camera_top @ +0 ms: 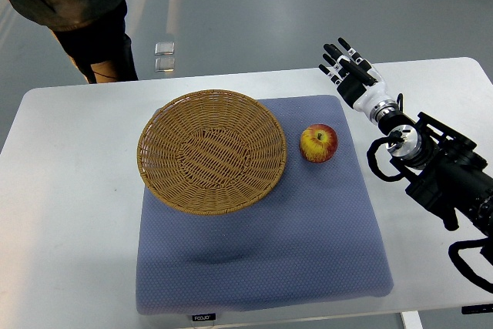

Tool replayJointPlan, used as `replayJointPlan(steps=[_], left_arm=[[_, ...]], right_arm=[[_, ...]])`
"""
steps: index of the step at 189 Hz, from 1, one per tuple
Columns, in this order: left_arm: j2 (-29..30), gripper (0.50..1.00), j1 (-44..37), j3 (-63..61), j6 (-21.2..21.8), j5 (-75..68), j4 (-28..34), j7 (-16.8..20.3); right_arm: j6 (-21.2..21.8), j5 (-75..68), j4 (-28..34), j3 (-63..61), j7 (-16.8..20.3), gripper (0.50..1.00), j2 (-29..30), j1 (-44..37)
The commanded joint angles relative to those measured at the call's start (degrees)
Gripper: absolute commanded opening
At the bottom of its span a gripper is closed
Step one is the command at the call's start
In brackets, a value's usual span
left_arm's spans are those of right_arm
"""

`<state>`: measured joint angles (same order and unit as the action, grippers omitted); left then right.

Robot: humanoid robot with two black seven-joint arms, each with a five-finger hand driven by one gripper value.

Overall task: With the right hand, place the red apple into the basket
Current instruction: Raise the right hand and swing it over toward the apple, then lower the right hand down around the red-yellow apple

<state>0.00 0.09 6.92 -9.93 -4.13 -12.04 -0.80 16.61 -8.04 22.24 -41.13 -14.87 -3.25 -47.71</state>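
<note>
Right hand [348,67] hung over far right of table [69,190], fingers spread, holding nothing. Red apple [319,143] sat on blue mat [262,260], just right of wicker basket [211,150], apart from hand. I judged reach stage, grasp not begun. Next move, I reckoned: bring hand nearer and left, lower over apple, close fingers. Person stood at far left.

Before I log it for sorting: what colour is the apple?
Red with a yellow patch, top view: apple.
</note>
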Motion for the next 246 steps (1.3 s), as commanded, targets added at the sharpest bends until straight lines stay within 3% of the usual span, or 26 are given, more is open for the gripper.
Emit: replayJointPlan(steps=[1,70,98,117,137,152,168,181,207,232,241,242,246], left_arm=[[0.00,1.000,0.00,0.11,-0.01,0.00,0.00,0.01],[0.00,1.000,0.00,0.20,-0.18,0.00,0.00,0.01],[0.00,1.000,0.00,0.20,-0.18,0.00,0.00,0.01],[0.00,1.000,0.00,0.20,-0.27,0.00,0.00,0.01],[0.00,1.000,0.00,0.20,-0.45,0.00,-0.09,0.01],[0.00,1.000,0.00,0.20,-0.53,-0.09,-0.26,0.01],[0.00,1.000,0.00,0.20,-0.53,-0.09,-0.88,0.01],[0.00,1.000,0.00,0.20,-0.53,-0.09,-0.97,0.01],[0.00,1.000,0.00,0.29,-0.53,0.00,-0.79,0.01],[0.00,1.000,0.00,0.38,-0.53,0.00,-0.44,0.01],[0.00,1.000,0.00,0.38,-0.53,0.00,-0.44,0.01],[0.00,1.000,0.00,0.29,-0.53,0.00,-0.35,0.01],[0.00,1.000,0.00,0.38,-0.53,0.00,-0.35,0.01]], right_arm=[[0.00,0.04,0.00,0.00,0.02,0.926,0.00,-0.01],[1.58,7.51,0.79,4.74,0.37,0.926,-1.06,-3.61],[7.12,19.29,2.55,21.27,6.26,0.926,-8.79,-16.71],[12.13,22.36,7.99,42.95,8.72,0.926,-15.64,-30.93],[15.91,23.33,15.55,68.99,9.42,0.926,-17.40,-45.89],[16.35,26.84,27.67,86.47,11.62,0.926,-16.70,-59.06],[16.17,31.94,37.87,90.88,13.11,0.926,-14.86,-66.10],[16.00,33.17,41.39,91.41,14.43,0.926,-13.80,-67.68],[15.03,33.09,41.31,91.93,15.22,0.926,-10.81,-67.16],[9.67,32.21,40.96,91.84,15.13,0.924,-9.50,-63.73],[9.67,32.21,40.95,91.84,15.13,0.924,-9.49,-63.73],[7.49,32.21,39.91,91.84,15.05,0.924,-9.06,-62.25],[6.68,32.21,39.46,91.84,15.05,0.924,-8.97,-61.54]])
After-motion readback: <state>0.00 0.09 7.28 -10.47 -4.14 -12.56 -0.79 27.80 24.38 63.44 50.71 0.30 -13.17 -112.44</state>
